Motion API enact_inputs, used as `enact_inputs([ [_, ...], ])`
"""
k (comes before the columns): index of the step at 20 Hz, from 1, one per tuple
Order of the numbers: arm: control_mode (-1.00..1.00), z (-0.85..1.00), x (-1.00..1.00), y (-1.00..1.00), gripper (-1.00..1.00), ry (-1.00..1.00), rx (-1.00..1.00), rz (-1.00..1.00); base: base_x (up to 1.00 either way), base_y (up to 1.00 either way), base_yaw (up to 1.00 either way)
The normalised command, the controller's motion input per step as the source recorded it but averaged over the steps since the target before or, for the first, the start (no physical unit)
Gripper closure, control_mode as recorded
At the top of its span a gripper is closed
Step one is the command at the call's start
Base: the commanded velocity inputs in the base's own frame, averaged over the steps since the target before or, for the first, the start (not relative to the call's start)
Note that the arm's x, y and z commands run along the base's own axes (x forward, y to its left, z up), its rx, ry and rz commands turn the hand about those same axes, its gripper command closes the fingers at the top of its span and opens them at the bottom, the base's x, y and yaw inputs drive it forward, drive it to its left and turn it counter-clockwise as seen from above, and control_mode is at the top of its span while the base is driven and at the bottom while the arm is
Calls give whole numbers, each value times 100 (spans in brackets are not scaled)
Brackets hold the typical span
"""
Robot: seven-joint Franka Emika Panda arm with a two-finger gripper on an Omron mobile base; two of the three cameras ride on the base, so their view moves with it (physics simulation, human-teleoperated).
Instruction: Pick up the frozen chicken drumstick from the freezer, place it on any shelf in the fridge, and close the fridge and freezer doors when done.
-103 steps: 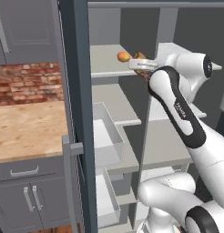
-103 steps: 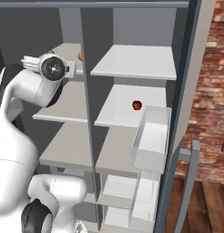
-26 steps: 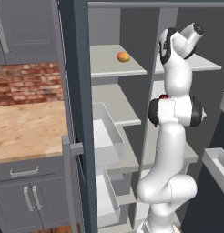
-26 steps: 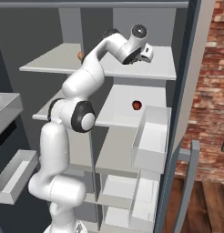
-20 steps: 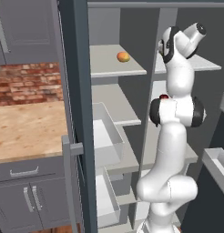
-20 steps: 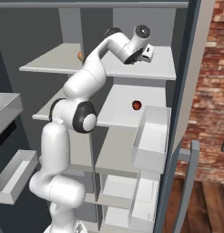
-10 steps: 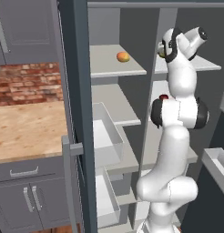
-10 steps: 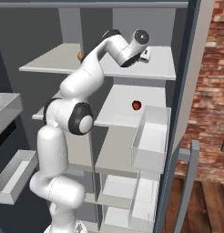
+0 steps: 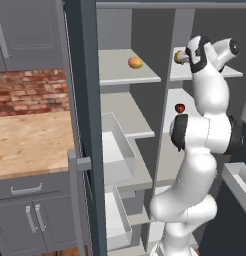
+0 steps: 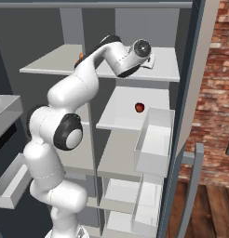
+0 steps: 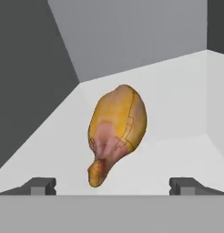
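Note:
The frozen chicken drumstick (image 11: 117, 129) lies on the top shelf (image 11: 182, 123) of the fridge, its darker narrow end toward the hand. My gripper (image 11: 113, 185) is open, with the fingertips (image 11: 39, 185) wide apart and just short of it, touching nothing. From the left base the drumstick (image 9: 178, 56) shows at the shelf's left end, right beside the gripper (image 9: 187, 57). The arm (image 10: 88, 79) reaches up to that shelf (image 10: 167, 60). Both the freezer door (image 9: 87, 125) and the fridge door (image 10: 191, 93) stand open.
A round orange fruit (image 9: 135, 62) sits on the freezer's top shelf. One shelf below the drumstick is a dark red apple (image 9: 180, 108) (image 10: 140, 107). Clear door bins (image 9: 120, 150) (image 10: 156, 139) jut from both doors. A wooden counter (image 9: 30, 140) lies to the left.
Five seconds ago the gripper was at the freezer's top shelf beside the orange fruit. The arm has since swung to the fridge's top shelf, where the drumstick now lies free of the fingers.

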Motion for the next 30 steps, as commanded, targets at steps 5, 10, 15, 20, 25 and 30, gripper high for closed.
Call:
enact_inputs([
  [5, -100, 1, -100, 0, -100, -1, 5, -20, 0, 0, 0],
  [10, -100, 0, -100, 2, -100, -1, 6, -20, 0, 0, 0],
  [15, -100, 0, -100, 13, -100, -1, 5, -18, 0, 0, 0],
  [20, -100, 4, -100, 31, -100, 0, 6, -17, 0, 0, 0],
  [25, -100, 1, -99, 47, -100, 1, 7, -20, 0, 0, 0],
  [30, -100, 0, -12, 48, -100, 25, -2, -6, 0, 0, 0],
])
